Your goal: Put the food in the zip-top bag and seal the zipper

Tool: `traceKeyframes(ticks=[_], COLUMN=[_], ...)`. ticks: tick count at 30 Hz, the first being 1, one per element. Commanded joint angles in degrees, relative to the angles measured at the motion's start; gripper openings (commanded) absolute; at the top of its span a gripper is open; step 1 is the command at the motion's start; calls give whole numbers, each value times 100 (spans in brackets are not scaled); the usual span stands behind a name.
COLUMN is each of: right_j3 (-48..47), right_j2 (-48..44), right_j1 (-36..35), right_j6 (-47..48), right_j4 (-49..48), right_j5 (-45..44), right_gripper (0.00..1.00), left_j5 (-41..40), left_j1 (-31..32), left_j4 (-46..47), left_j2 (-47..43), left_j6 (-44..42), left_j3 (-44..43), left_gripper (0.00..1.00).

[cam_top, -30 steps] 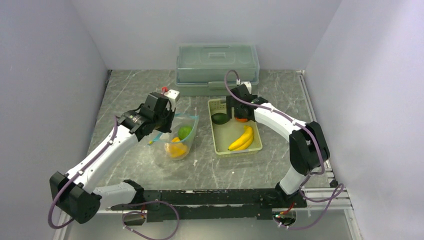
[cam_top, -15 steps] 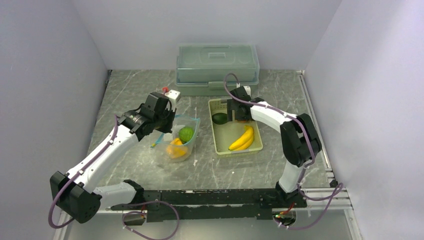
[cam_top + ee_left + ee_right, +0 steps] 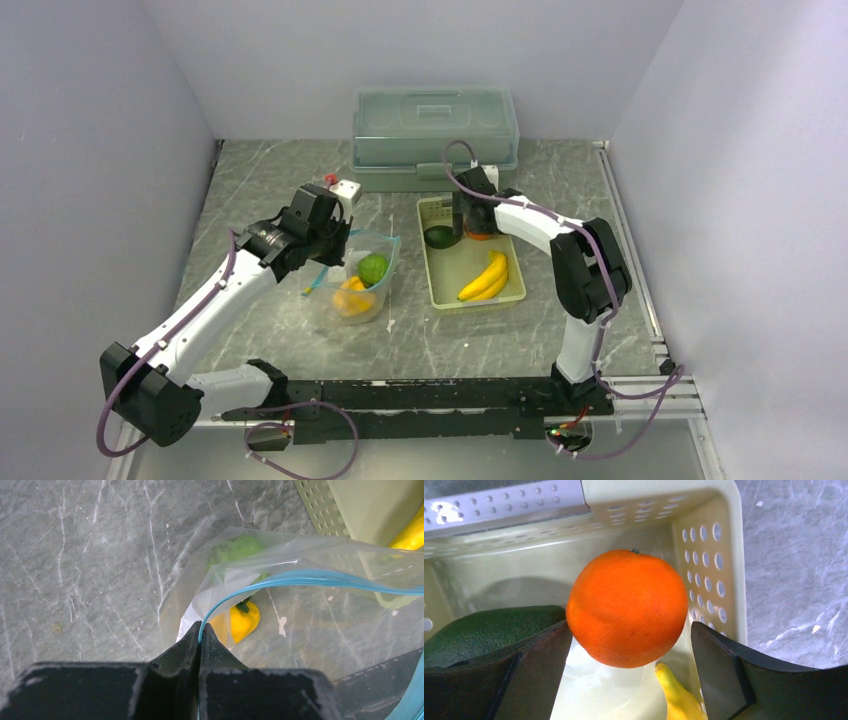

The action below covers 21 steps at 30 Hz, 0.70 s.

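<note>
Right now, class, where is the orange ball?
In the right wrist view, the orange ball sits in the basket, framed by the open right gripper, beside the avocado.

**Plastic film, pebbled peel**

The zip-top bag [image 3: 310, 550] is thin, clear, glossy plastic film; its zipper [image 3: 300, 578] a smooth teal strip. The orange ball [image 3: 626, 607] looks matt and finely pebbled, the avocado [image 3: 484, 630] rough-grained. The basket [image 3: 719, 545] is smooth, perforated pale plastic. The tabletop [image 3: 75, 555] has a smooth, marble-veined grey finish.
</note>
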State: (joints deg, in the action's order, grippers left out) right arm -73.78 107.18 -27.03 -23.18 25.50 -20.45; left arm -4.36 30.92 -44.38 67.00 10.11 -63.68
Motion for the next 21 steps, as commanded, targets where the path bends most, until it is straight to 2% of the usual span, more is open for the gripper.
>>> traceKeyframes(ticks=[1,7,10,15,21], right_j3=[-378,-400,-334,-110,237], right_j2=[60,142,87,-306,-1153], right_j1=[32,40,37,31,18], right_j6=[-90,-108,-99,-73,-68], right_j4=[-49,-111,-133,-175,-170], right_j5=[-242,-139,-126,-155,-120], right_gripper=[93,85,77,57,52], left_j5=[-3,-46,-64,-71,-175], left_j1=[-15,-16,-18,-20,-16], left_j4=[87,87,79,78,-26], left_j2=[-63,-79,-67,-71,9], left_j6=[-85,-91,-95,-88,-105], left_j3=[-59,-47,-52,-53,-242], left_gripper=[6,6,6,5,3])
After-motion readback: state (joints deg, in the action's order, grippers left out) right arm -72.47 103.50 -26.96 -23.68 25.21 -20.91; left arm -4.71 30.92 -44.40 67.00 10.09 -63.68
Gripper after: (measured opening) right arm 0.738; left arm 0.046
